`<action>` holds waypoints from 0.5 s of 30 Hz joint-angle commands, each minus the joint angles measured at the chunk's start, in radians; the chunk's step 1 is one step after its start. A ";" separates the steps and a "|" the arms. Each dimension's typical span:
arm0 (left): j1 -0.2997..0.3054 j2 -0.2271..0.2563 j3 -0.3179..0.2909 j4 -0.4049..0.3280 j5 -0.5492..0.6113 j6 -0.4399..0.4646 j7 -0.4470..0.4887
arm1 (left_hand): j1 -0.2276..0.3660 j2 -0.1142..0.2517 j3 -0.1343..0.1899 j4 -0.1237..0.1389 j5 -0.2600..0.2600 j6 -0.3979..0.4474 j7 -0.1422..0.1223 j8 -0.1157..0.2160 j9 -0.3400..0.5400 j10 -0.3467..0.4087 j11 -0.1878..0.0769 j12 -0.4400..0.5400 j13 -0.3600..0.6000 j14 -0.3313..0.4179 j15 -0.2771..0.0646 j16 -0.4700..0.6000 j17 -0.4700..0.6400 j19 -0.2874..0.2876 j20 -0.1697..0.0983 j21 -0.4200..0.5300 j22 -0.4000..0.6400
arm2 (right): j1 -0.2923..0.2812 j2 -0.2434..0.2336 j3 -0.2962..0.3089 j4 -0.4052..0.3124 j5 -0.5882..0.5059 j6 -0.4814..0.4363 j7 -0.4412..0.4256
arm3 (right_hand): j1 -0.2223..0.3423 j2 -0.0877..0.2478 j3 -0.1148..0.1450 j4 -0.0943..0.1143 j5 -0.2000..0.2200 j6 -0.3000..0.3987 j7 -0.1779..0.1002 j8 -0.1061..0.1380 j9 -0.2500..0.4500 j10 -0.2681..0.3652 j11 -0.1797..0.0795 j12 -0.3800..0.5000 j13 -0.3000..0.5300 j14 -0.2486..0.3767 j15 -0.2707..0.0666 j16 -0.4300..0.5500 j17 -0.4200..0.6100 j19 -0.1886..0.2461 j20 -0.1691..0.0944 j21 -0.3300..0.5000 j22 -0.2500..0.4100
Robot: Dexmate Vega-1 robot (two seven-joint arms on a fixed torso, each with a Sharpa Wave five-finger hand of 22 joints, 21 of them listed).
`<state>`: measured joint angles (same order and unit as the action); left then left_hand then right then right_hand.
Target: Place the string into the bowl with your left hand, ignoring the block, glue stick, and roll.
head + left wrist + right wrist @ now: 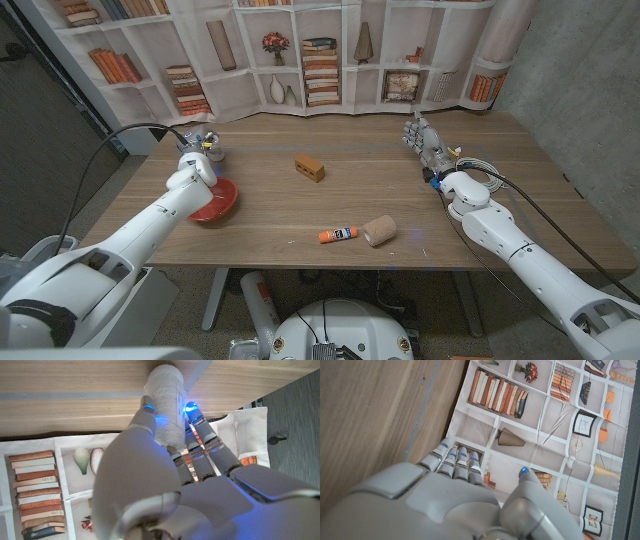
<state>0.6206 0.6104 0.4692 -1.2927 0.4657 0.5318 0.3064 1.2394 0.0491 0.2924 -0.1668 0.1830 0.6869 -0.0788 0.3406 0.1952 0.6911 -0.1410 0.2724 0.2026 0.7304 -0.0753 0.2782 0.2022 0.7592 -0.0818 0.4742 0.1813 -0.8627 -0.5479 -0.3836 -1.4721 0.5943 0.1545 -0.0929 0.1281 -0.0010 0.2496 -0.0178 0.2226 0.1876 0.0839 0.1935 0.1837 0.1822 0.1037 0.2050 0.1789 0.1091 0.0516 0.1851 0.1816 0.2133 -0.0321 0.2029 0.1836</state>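
The string is a white spool [167, 407], and my left hand [165, 480] grips it between thumb and fingers above the wooden tabletop. In the head view my left hand [196, 146] is at the table's far left, just behind the red bowl [222, 203], with the spool [214, 152] partly showing at its fingers. My left wrist hangs over the bowl's rim. My right hand [424, 138] stands at the far right of the table with its fingers apart and nothing in it. In its own wrist view my right hand [460, 495] faces the bookshelf backdrop.
An orange-brown block [310, 168] lies mid-table. A glue stick [338, 235] and a tan roll [379, 230] lie side by side near the front edge. A printed bookshelf backdrop hangs behind the table. Cables run along both arms.
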 commanded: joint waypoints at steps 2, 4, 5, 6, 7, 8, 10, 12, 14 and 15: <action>0.033 0.026 -0.014 -0.116 0.001 0.029 -0.007 | 0.039 0.058 0.027 0.027 0.004 0.018 0.017 -0.001 0.003 0.027 -0.012 -0.008 0.005 0.001 -0.136 -0.007 0.004 -0.003 -0.036 0.007 0.000 | -0.020 -0.019 0.017 -0.027 0.010 0.000 -0.002 | 0.000 0.002 -0.002 -0.001 0.010 0.010 -0.001 0.001 0.004 0.010 -0.002 0.005 0.006 0.009 0.001 0.003 0.003 0.004 0.006 0.000 0.002; 0.042 0.029 -0.018 -0.132 -0.001 0.030 -0.005 | 0.036 0.057 0.026 0.029 0.004 0.016 0.018 -0.004 0.003 0.027 -0.010 -0.009 0.006 0.001 -0.135 -0.008 0.004 -0.006 -0.034 0.006 0.000 | -0.022 -0.022 0.019 -0.030 0.010 0.000 -0.003 | 0.000 0.002 -0.003 -0.001 0.010 0.010 -0.001 0.001 0.004 0.010 -0.001 0.005 0.006 0.010 0.002 0.003 0.003 0.004 0.006 0.000 0.002; 0.048 0.030 -0.021 -0.138 -0.004 0.023 -0.003 | 0.035 0.057 0.026 0.030 0.004 0.015 0.019 -0.005 0.003 0.027 -0.010 -0.010 0.006 0.001 -0.135 -0.009 0.005 -0.007 -0.033 0.006 0.000 | -0.022 -0.023 0.020 -0.031 0.011 0.000 -0.002 | 0.000 0.002 -0.003 -0.001 0.010 0.010 -0.001 0.001 0.004 0.010 -0.002 0.006 0.006 0.010 0.002 0.003 0.003 0.004 0.006 0.000 0.002; 0.053 0.030 -0.025 -0.147 -0.008 0.028 -0.006 | 0.034 0.057 0.025 0.030 0.004 0.015 0.019 -0.005 0.003 0.028 -0.011 -0.010 0.006 0.001 -0.135 -0.009 0.005 -0.007 -0.033 0.006 0.000 | -0.023 -0.024 0.020 -0.032 0.011 0.000 -0.002 | 0.000 0.002 -0.003 -0.001 0.010 0.010 -0.001 0.001 0.004 0.010 -0.002 0.005 0.006 0.010 0.001 0.003 0.003 0.004 0.005 0.000 0.002; 0.058 0.032 -0.030 -0.155 -0.017 0.025 -0.014 | 0.033 0.057 0.025 0.031 0.003 0.014 0.019 -0.006 0.003 0.028 -0.012 -0.011 0.006 0.001 -0.135 -0.009 0.005 -0.008 -0.032 0.006 0.000 | -0.023 -0.026 0.020 -0.034 0.010 -0.002 -0.002 | 0.000 0.002 -0.003 -0.001 0.010 0.010 -0.001 0.001 0.004 0.010 -0.002 0.005 0.006 0.009 0.002 0.003 0.003 0.004 0.006 0.000 0.002; 0.065 0.033 -0.040 -0.165 -0.032 0.023 -0.024 | 0.032 0.057 0.025 0.032 0.003 0.015 0.018 -0.006 0.003 0.029 -0.013 -0.011 0.006 0.001 -0.135 -0.010 0.005 -0.008 -0.032 0.006 0.000 | -0.023 -0.028 0.020 -0.036 0.010 -0.003 -0.002 | 0.000 0.002 -0.003 -0.001 0.010 0.010 -0.001 0.001 0.004 0.010 -0.001 0.005 0.006 0.009 0.002 0.003 0.003 0.004 0.006 0.000 0.002; 0.078 0.038 -0.054 -0.184 -0.052 0.015 -0.038 | 0.030 0.057 0.024 0.033 0.003 0.017 0.019 -0.006 0.002 0.031 -0.014 -0.012 0.006 0.002 -0.135 -0.011 0.005 -0.008 -0.032 0.006 0.000 | -0.023 -0.030 0.020 -0.038 0.010 -0.005 -0.001 | 0.000 0.003 -0.003 -0.001 0.010 0.010 -0.001 0.001 0.004 0.010 -0.002 0.005 0.006 0.009 0.001 0.003 0.003 0.004 0.005 0.000 0.002; 0.091 0.049 -0.053 -0.205 -0.050 0.018 -0.045 | 0.028 0.056 0.023 0.034 0.003 0.017 0.019 -0.007 0.002 0.031 -0.013 -0.013 0.006 0.004 -0.133 -0.011 0.005 -0.010 -0.031 0.006 0.000 | -0.023 -0.031 0.020 -0.038 0.010 -0.005 0.000 | 0.000 0.003 -0.003 -0.001 0.010 0.010 0.000 0.001 0.004 0.011 -0.002 0.006 0.006 0.009 0.001 0.002 0.003 0.005 0.006 0.000 0.002; 0.108 0.066 -0.047 -0.230 -0.040 0.011 -0.049 | 0.026 0.056 0.023 0.036 0.002 0.019 0.019 -0.008 0.002 0.033 -0.011 -0.014 0.006 0.004 -0.131 -0.012 0.005 -0.009 -0.029 0.006 0.001 | -0.023 -0.031 0.020 -0.038 0.010 -0.007 -0.001 | 0.000 0.003 -0.003 -0.002 0.010 0.010 0.000 0.001 0.004 0.011 0.000 0.006 0.006 0.009 0.000 0.002 0.003 0.005 0.006 0.000 0.002; 0.118 0.070 -0.062 -0.240 -0.063 -0.006 -0.061 | 0.026 0.056 0.023 0.036 0.002 0.021 0.020 -0.008 0.002 0.034 -0.010 -0.015 0.006 0.004 -0.131 -0.013 0.006 -0.011 -0.029 0.006 0.001 | -0.022 -0.032 0.020 -0.039 0.010 -0.009 -0.001 | 0.001 0.003 -0.003 -0.002 0.010 0.010 0.000 0.001 0.004 0.010 -0.001 0.006 0.006 0.009 0.001 0.002 0.003 0.005 0.005 0.001 0.002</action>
<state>0.6730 0.6385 0.4383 -1.4260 0.4432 0.5498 0.2894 1.2389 0.0496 0.2880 -0.1625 0.1816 0.6866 -0.0784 0.3356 0.1953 0.6979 -0.1410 0.2609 0.2074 0.7300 -0.0749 0.2682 0.2028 0.7529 -0.0802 0.4742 0.1814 -0.8814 -0.5694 -0.3678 -1.5000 0.6025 0.1523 -0.0945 0.1281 -0.0010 0.2496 -0.0178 0.2226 0.1876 0.0839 0.1935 0.1837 0.1823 0.1037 0.2050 0.1789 0.1091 0.0515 0.1851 0.1816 0.2133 -0.0321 0.2029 0.1836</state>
